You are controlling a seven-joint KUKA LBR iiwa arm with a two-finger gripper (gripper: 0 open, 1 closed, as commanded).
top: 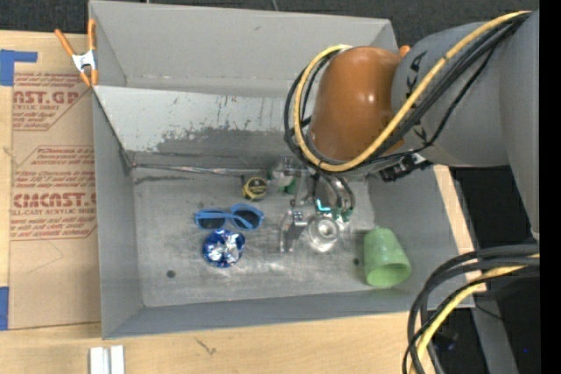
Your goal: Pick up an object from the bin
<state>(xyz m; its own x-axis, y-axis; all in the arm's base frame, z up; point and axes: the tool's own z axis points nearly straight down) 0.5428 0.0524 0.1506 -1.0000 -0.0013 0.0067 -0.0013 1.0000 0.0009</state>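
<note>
Lettering: dark marks on the arm's [478,105] grey casing, crossed by cables and unreadable.
Arm: in from the right, bent down; orange wrist cover [351,105] above the bin's [114,153] back slope.
Gripper [305,232]: low over the floor, right of middle; open or closed, cannot tell.
Beneath it: small clear shiny round thing [323,232].
Right: green cup [384,257] on its side.
Left: blue sunglasses [228,217]; blue-and-white crumpled ball [223,249].
Behind: small brass ring [255,186].
</note>
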